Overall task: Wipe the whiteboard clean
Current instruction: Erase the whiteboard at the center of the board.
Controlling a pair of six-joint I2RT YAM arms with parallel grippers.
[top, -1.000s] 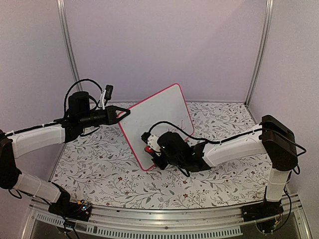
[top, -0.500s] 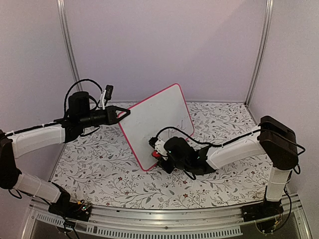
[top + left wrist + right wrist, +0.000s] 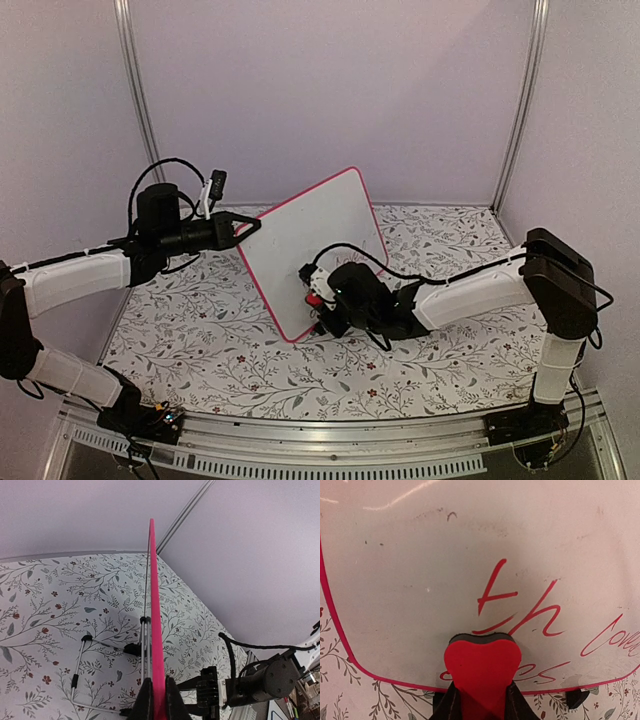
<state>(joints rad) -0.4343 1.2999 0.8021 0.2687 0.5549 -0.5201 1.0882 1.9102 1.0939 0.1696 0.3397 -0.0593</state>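
Note:
The whiteboard (image 3: 318,240) stands tilted on its edge, white with a pink-red frame. My left gripper (image 3: 252,228) is shut on its upper left edge; in the left wrist view the frame (image 3: 154,605) runs edge-on between the black fingers (image 3: 145,700) of that gripper (image 3: 156,687). My right gripper (image 3: 320,298) is shut on a red heart-shaped eraser (image 3: 482,665), pressed against the lower part of the board face (image 3: 420,565). Red handwriting (image 3: 520,607) remains above and to the right of the eraser.
The board's wire stand with black feet (image 3: 142,645) shows behind it. A floral tablecloth (image 3: 220,350) covers the table. Plain walls and metal posts (image 3: 135,90) close in the back and sides. My right arm's wrist (image 3: 260,682) lies close to the board's front.
My right gripper has slid the eraser to the right along the board's lower part. The left arm and the board have not moved.

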